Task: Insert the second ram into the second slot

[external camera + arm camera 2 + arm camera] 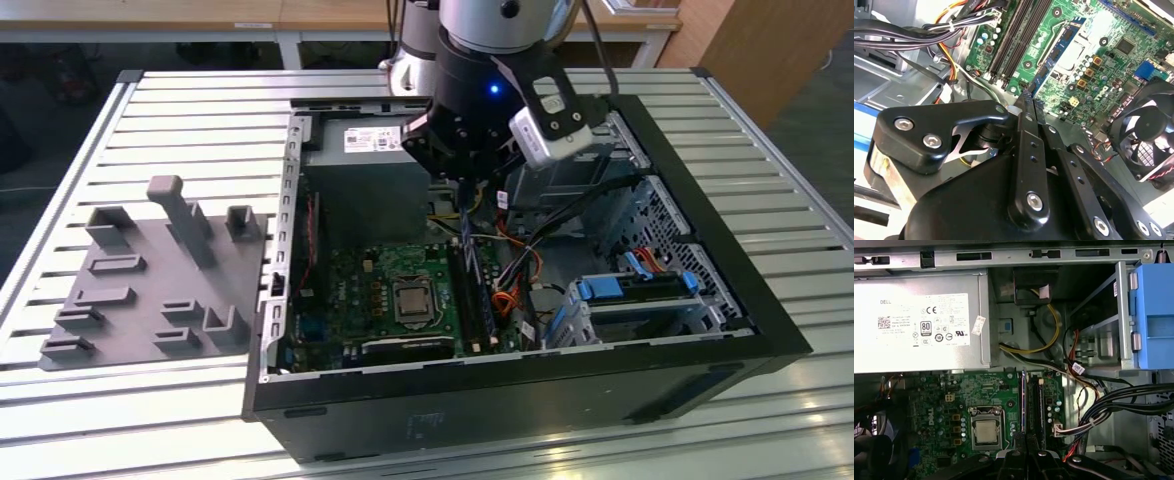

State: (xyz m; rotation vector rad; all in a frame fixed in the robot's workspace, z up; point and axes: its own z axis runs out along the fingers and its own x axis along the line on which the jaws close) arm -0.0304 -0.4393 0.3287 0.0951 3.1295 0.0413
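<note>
Work stands inside an open computer case (534, 385) lying on a slatted table (134, 400). The gripper (463, 205) reaches down into the case with its fingers drawn narrow, pinched on one end of the second ram (467, 265), a thin blue stick seen edge-on. In the first wrist view the stick runs lengthwise along the black memory slots (1037, 405), on their side nearest the processor socket (986, 431). Whether its lower edge already sits in a slot cannot be told. In the second wrist view a black fan (1149, 135) sits at the edge of the green motherboard (1104, 65). A grey tray of holders (147, 290) lies just beside the case, on the exterior view's left.
</note>
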